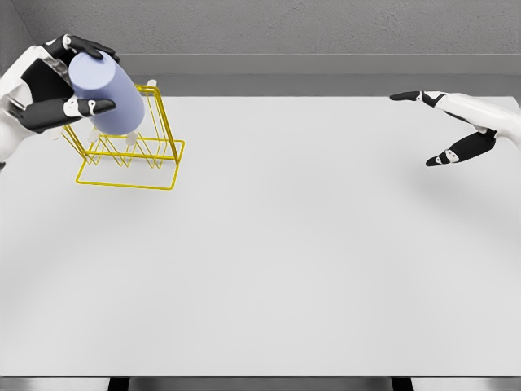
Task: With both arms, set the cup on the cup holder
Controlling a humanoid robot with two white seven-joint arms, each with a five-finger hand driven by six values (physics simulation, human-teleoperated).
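Observation:
A pale lavender cup (107, 93) is held tilted in my left hand (72, 77), whose fingers wrap its upper end at the far left. The cup hangs just above and partly in front of the yellow wire cup holder (137, 158), which stands on the white table (285, 261). White pegs of the holder show beside and below the cup. My right hand (444, 130) hovers over the table's far right with fingers spread, holding nothing.
The table's back edge meets a grey wall behind the holder. The front edge runs along the bottom of the view.

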